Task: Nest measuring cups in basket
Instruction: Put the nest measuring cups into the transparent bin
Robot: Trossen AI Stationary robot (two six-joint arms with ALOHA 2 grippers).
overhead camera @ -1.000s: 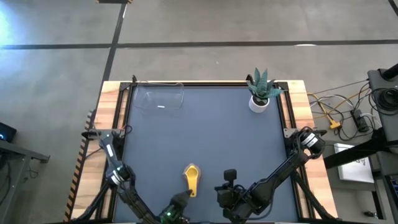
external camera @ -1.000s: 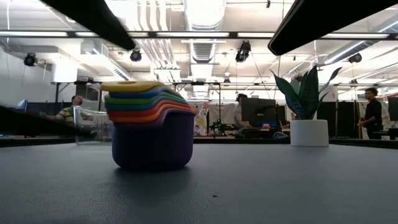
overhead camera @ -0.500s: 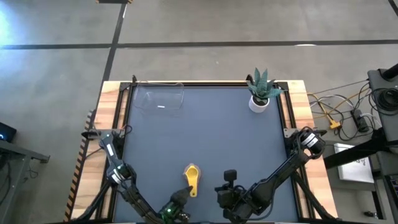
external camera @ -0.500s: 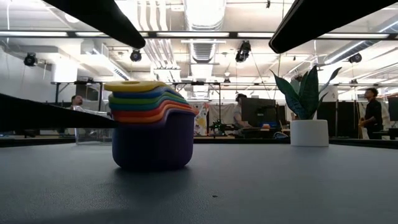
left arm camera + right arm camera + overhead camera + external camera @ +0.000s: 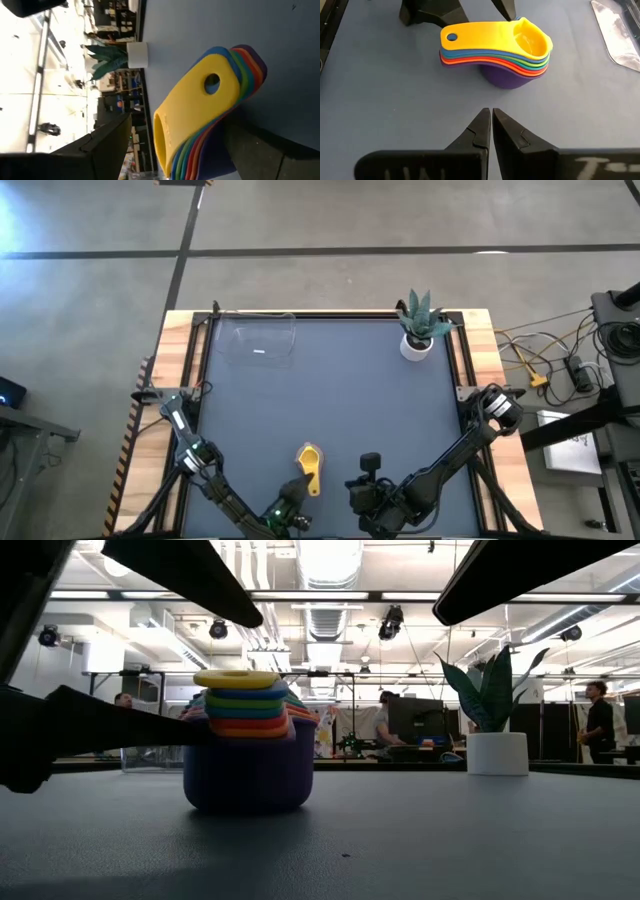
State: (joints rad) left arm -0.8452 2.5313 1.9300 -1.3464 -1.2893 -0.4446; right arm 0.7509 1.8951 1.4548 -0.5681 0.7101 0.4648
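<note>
The measuring cups (image 5: 309,465) stand nested in one stack near the table's near edge, purple at the bottom and yellow on top, resting on the purple cup's base (image 5: 248,802). Their handles (image 5: 451,42) point toward the near edge. My left gripper (image 5: 290,505) is open, low at the stack's near-left; its two fingers (image 5: 427,14) show spread apart beyond the stack in the right wrist view. My right gripper (image 5: 491,120) is shut and hovers to the stack's right (image 5: 368,475). The clear basket (image 5: 258,340) sits at the far-left corner. My left gripper reaches the stacked handles (image 5: 205,725) with the tip of one finger (image 5: 110,725). That finger comes in level from the table's near-left, against the handles' side. The other finger is clear of them. The stack stays upright on the table.
A white pot with a spiky green plant (image 5: 418,330) stands at the far-right corner. Bare dark table (image 5: 330,390) lies between the stack and the basket. People and desks show in the room beyond the far edge.
My left gripper has moved in toward the stack from the table's near-left. The stack has turned slightly on its base: its handles have swung a little to the right. It has stayed in about the same place.
</note>
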